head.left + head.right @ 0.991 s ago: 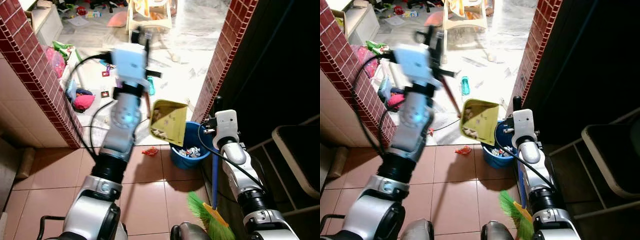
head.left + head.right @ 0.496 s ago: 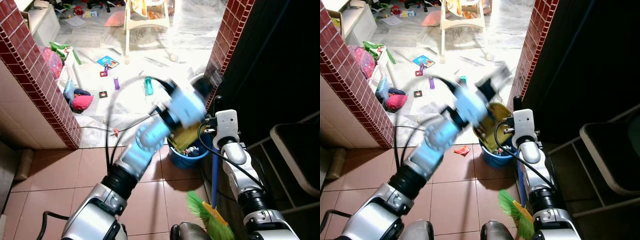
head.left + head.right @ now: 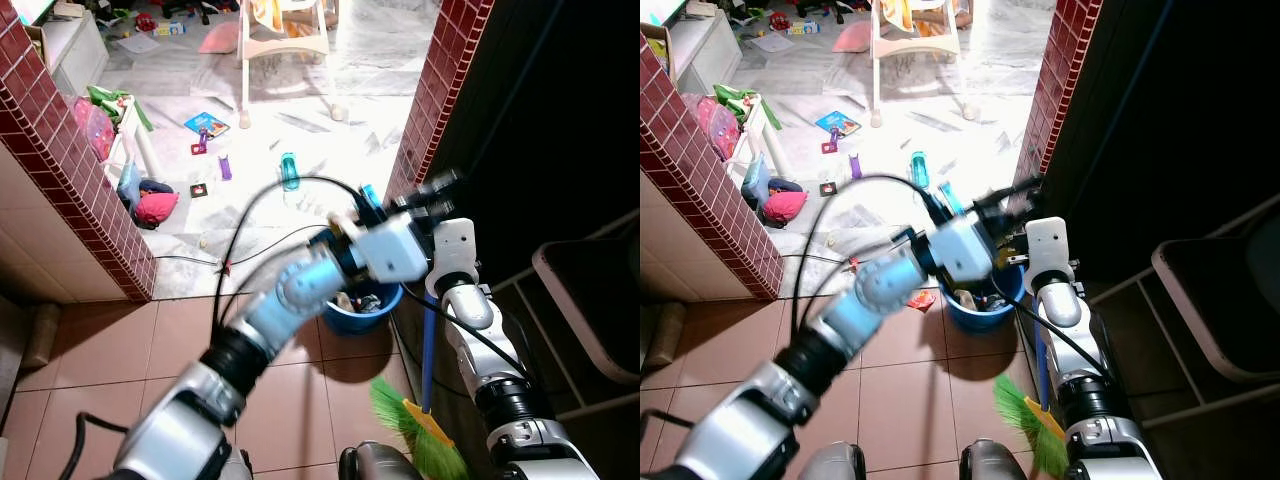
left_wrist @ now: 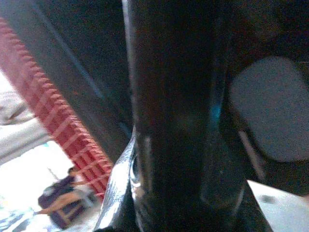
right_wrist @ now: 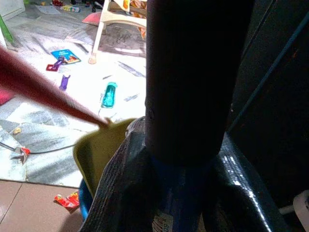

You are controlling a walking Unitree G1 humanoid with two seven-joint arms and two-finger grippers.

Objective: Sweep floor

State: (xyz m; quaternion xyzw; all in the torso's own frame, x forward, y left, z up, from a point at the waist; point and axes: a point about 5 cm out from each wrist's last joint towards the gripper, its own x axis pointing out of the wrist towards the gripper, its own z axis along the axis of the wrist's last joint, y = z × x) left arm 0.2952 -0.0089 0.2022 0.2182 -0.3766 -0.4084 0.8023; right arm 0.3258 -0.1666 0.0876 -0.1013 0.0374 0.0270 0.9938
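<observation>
A blue bucket [image 3: 388,301] with scraps in it stands on the brown tiles by the right brick pillar. My left arm reaches across above it, its gripper [image 3: 427,194] blurred and shut on the dustpan's red handle [image 5: 43,89]. The yellow dustpan [image 5: 104,145] is tipped over the bucket's mouth, mostly hidden behind the arm in the eye views. My right gripper [image 5: 183,188] is shut on the blue pole [image 3: 428,350] of the broom, held upright beside the bucket. Its green bristles [image 3: 412,432] rest on the floor. A red wrapper [image 3: 923,298] lies left of the bucket.
Red brick pillars [image 3: 60,170] [image 3: 425,110] frame a doorway to a bright marble floor strewn with toys, a teal bottle [image 3: 290,170] and a white chair [image 3: 285,30]. A black cable [image 3: 190,262] crosses the threshold. A dark chair frame [image 3: 590,300] stands close on the right.
My left arm has swung from high on the left down and right over the bucket, carrying the dustpan and tipping it into the bucket. The right arm and broom stayed put.
</observation>
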